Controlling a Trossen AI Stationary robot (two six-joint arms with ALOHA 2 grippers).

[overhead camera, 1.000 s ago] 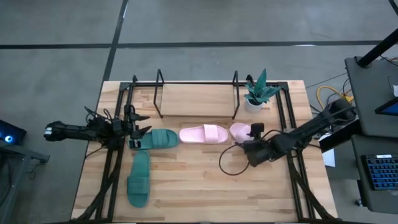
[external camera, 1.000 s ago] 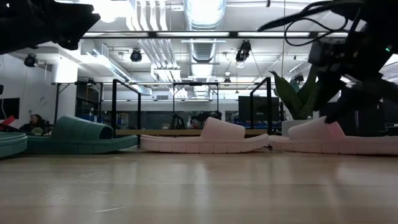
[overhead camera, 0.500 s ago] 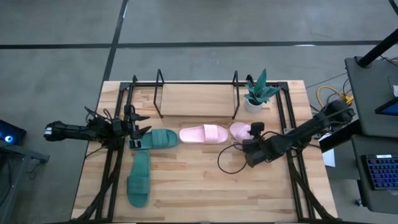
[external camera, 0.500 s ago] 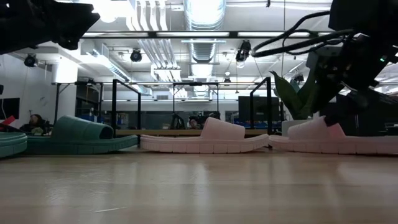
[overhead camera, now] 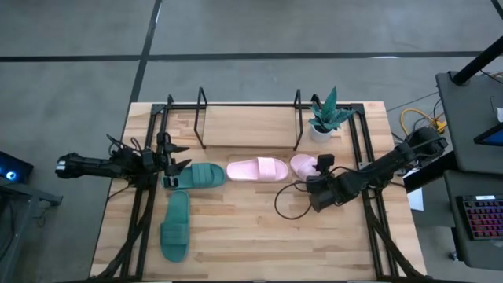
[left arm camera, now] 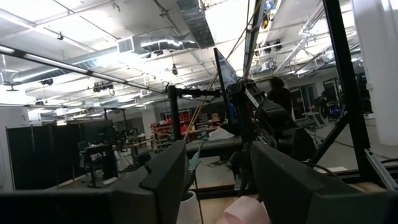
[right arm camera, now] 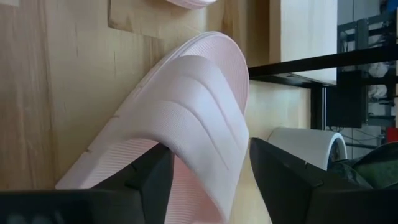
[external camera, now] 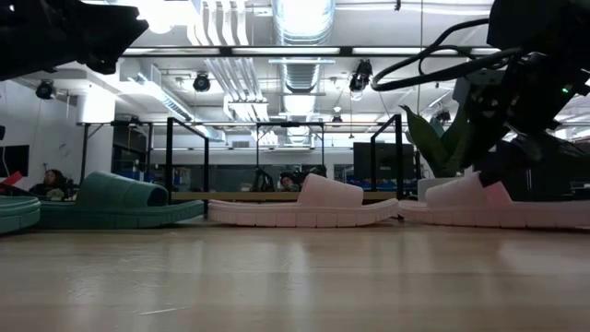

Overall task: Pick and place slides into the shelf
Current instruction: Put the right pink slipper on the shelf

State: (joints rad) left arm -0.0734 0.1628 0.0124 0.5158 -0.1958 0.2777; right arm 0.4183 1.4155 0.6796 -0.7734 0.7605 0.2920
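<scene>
The right pink slide (overhead camera: pixel 301 164) lies sole down on the table, and my right gripper (overhead camera: pixel 317 170) is at it, open. In the right wrist view my right gripper (right arm camera: pixel 205 163) has one finger on each side of the slide's wide strap (right arm camera: pixel 199 118). The other pink slide (overhead camera: pixel 258 169) and a dark green slide (overhead camera: pixel 200 174) lie in a row to its left. The second green slide (overhead camera: pixel 176 226) lies nearer the front. My left gripper (overhead camera: pixel 168 163) is open and empty, high above the green slide's left end. The shelf (overhead camera: pixel 247 124) stands at the back. My right gripper comes at a slant from the table's right side, its fingers (right arm camera: pixel 152 180) on either side of the strap, across the slide. I cannot tell whether they touch it. The slide rests flat on the table.
A potted plant (overhead camera: pixel 325 118) stands at the shelf's right end, just behind the right pink slide. Black frame rails (overhead camera: pixel 363 157) run along both sides of the table. A loose cable (overhead camera: pixel 287 206) loops over the wood in front of the right gripper.
My right arm has shifted a little toward the table's near edge beside the right pink slide. The slides have stayed where they were.
</scene>
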